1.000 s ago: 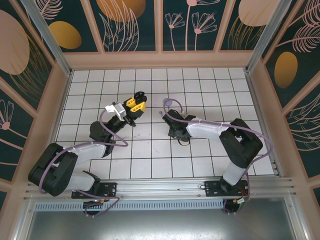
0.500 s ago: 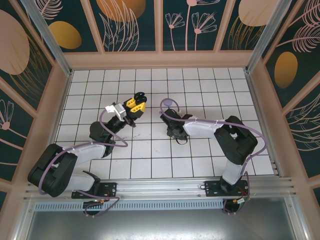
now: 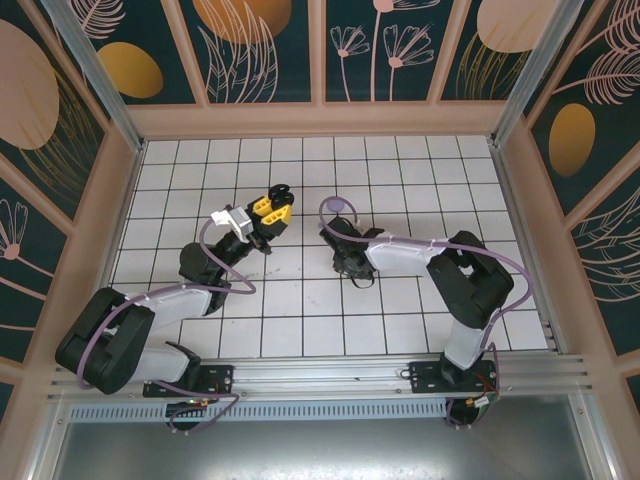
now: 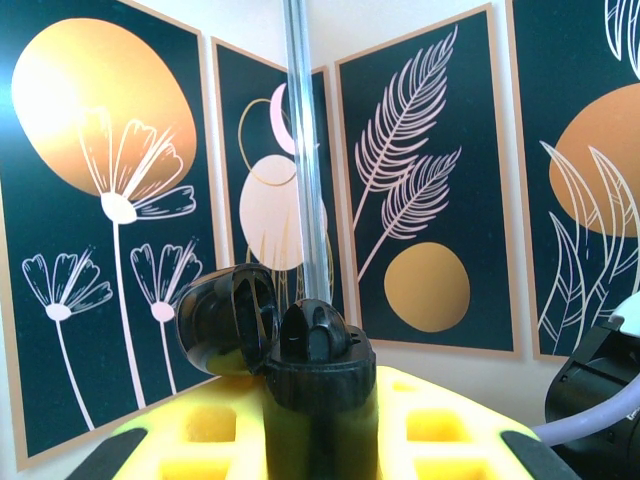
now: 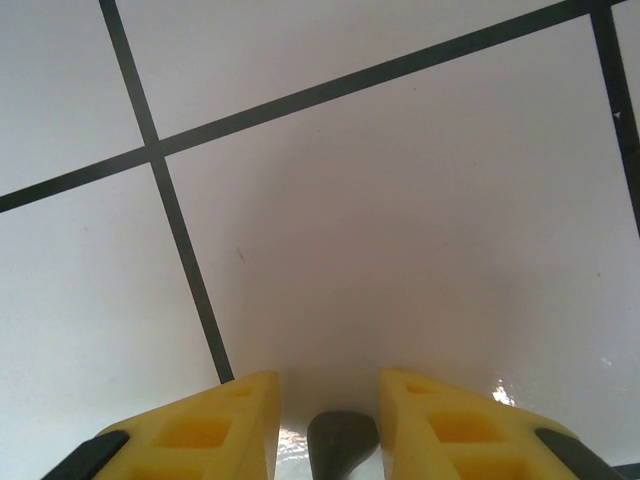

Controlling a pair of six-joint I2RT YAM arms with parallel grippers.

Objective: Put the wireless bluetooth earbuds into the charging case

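Observation:
My left gripper point(image 3: 272, 208) is raised above the tiles, shut on a black charging case point(image 4: 318, 372). The case stands upright between the yellow fingers point(image 4: 455, 425) with its lid point(image 4: 226, 318) hinged open to the left; in the top view the case point(image 3: 281, 190) shows at the fingers' far end. My right gripper point(image 5: 330, 385) points down at a white tile point(image 5: 400, 220), its yellow fingertips standing on either side of a small dark earbud point(image 5: 342, 442) with a thin gap on each side. In the top view my right gripper point(image 3: 352, 266) is low near the floor's middle.
The white tiled floor point(image 3: 300, 300) has black grout lines and is walled by patterned panels point(image 3: 270, 40). An aluminium post point(image 4: 305, 150) rises behind the case. The right arm's wrist point(image 4: 597, 385) sits at the right edge of the left wrist view.
My right arm has shifted slightly left and its jaws have narrowed around the earbud. The left arm and the case have stayed still.

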